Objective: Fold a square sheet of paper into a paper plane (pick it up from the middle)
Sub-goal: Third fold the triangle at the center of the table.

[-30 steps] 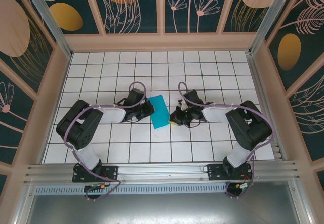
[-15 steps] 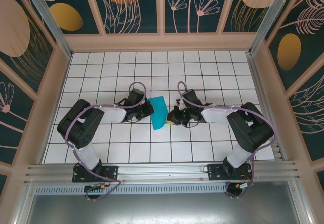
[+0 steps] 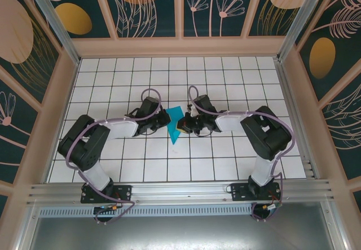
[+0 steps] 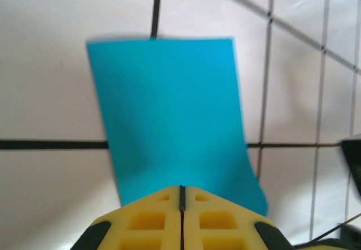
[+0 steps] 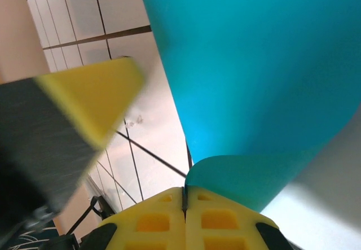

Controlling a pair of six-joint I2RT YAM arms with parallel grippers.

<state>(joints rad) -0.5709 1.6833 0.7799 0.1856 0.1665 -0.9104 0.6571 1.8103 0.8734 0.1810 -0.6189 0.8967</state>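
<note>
Sheet: the square sheet of paper (image 3: 176, 121) sits at the middle of the table (image 3: 225, 75), well apart from all four edges, with an arm on either side of it.
Shape: from above it shows as a cyan wedge, tapering from the far edge toward the near one.
Left gripper: the left gripper (image 3: 165, 121) meets the sheet's left side. In its wrist view the yellow fingers are pressed together, and the paper's near edge runs in under their tips, so it looks pinched there.
Right gripper: the right gripper (image 3: 181, 127) is at the sheet's right side, fingers tight together, clamped on a curled-over edge of the paper.
Closeness: the two grippers are just beside each other, with only the sheet between.
</note>
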